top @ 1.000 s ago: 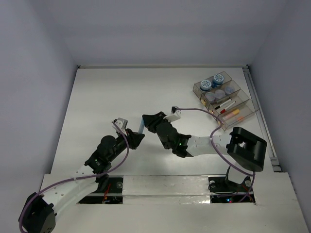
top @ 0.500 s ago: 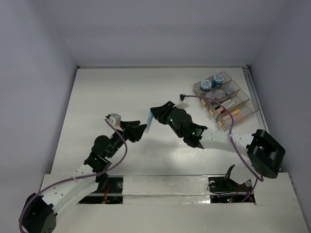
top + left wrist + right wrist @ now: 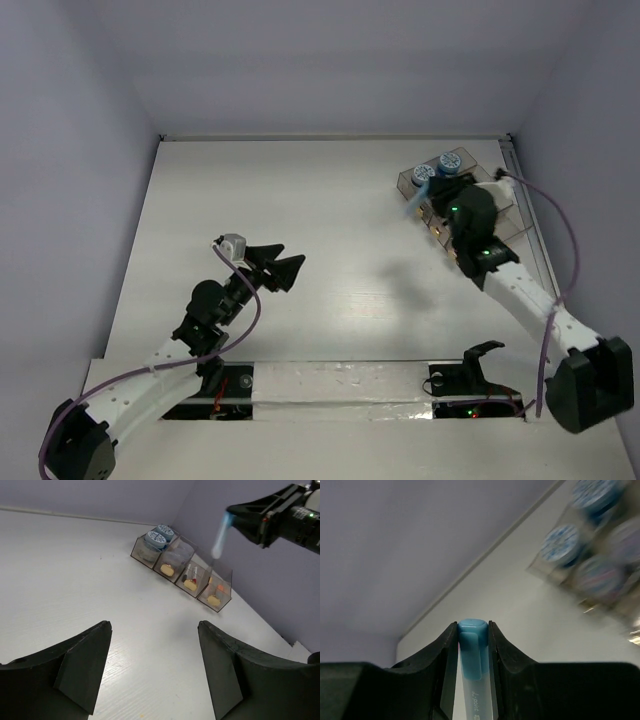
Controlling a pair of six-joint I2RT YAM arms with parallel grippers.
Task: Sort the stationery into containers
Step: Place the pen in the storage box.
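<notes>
Hovering over the clear smoky-brown plastic organiser tray, the right gripper pinched a translucent blue-capped pen between its fingers. The left gripper gaped wide and empty above the white table. Round blue-lidded jars and short coloured sticks already lay in compartments; this pen seemed the last item left.

I count two arms here, a left arm and a right arm, over one desk. One tray, split into four compartments. Two blue-lidded jars show clearly, plus one blue-capped pen.
</notes>
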